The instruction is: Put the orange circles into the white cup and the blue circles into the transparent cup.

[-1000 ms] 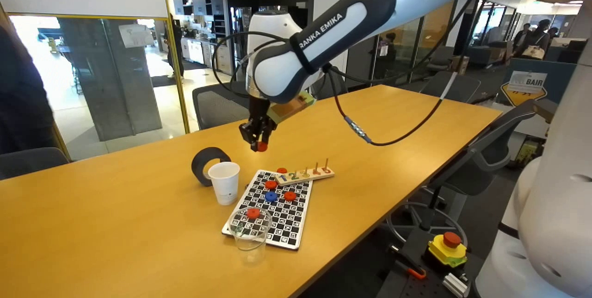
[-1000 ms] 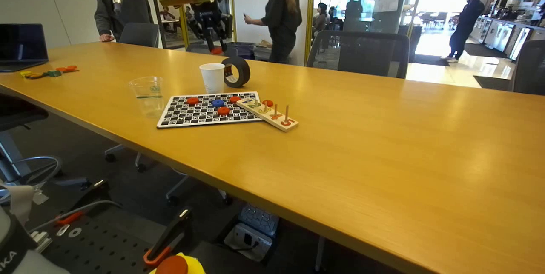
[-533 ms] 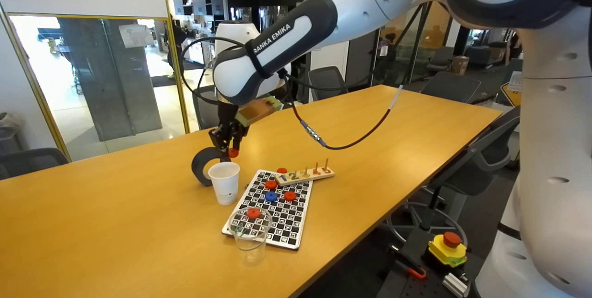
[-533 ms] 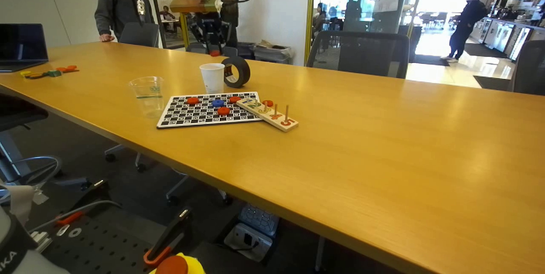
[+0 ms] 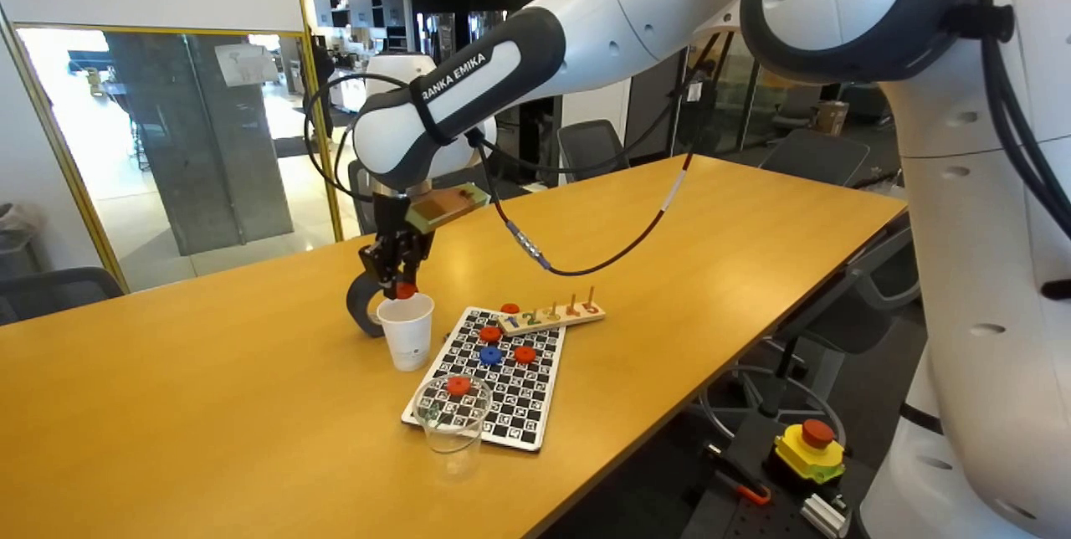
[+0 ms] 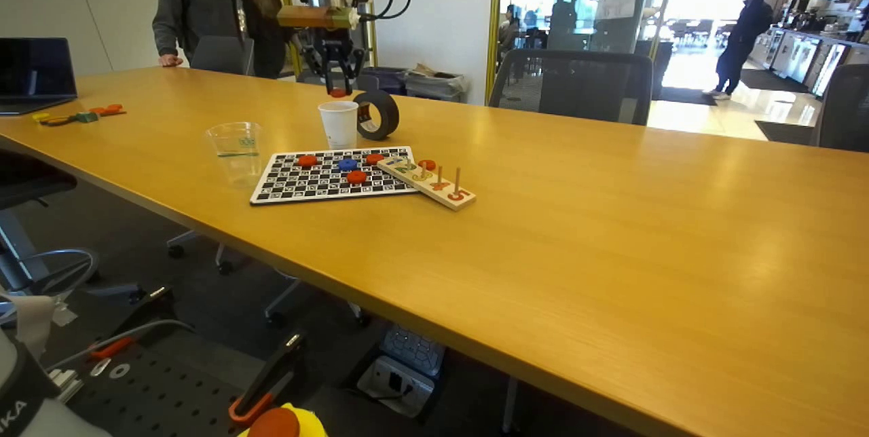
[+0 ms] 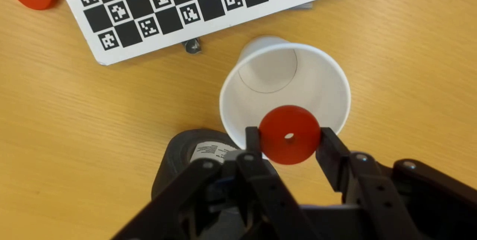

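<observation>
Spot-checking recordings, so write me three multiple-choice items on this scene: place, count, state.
1. Where is the black tape roll?
A. In the clear cup
B. Beside the white cup
C. Beside the laptop
2. How many blue discs lie on the checkered board?
A. One
B. Three
C. Five
3. How does the gripper stand?
A. Open
B. Shut on a blue disc
C. Shut on an orange-red disc

1 B: close together in both exterior views.
2 A: only one in both exterior views.
3 C: pinched at its sides in the wrist view.
</observation>
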You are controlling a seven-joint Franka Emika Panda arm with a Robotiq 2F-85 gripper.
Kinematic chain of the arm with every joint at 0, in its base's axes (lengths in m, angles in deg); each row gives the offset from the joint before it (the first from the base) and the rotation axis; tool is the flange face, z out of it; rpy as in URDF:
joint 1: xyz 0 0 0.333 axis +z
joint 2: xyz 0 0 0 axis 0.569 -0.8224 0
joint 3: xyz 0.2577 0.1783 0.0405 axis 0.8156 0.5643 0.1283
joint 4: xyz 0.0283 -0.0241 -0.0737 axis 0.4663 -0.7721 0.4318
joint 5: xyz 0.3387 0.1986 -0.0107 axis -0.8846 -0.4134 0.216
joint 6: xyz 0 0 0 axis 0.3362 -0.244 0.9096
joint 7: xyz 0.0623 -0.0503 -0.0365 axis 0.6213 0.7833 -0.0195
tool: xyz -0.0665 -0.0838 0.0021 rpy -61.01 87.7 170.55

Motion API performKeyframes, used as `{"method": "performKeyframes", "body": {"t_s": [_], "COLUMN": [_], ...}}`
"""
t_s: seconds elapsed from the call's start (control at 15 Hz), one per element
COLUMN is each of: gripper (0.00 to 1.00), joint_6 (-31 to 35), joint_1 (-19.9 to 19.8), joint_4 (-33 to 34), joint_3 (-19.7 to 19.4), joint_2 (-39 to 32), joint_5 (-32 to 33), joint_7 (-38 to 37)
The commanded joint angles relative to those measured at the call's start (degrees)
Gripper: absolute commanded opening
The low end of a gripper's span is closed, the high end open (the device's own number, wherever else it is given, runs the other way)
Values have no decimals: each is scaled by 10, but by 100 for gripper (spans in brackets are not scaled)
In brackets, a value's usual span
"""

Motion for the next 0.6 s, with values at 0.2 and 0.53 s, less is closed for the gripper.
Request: {"method": "performKeyframes", "body": {"t_s": [0.2, 0.53], "gripper": [68, 100], "joint_6": [-67, -77], "joint_1": [2, 11], "joint_4": [54, 13], "joint_3": [-1, -12], "joint_2": [-22, 16], "joint_5": [-13, 2], "joint_7": [14, -29]}}
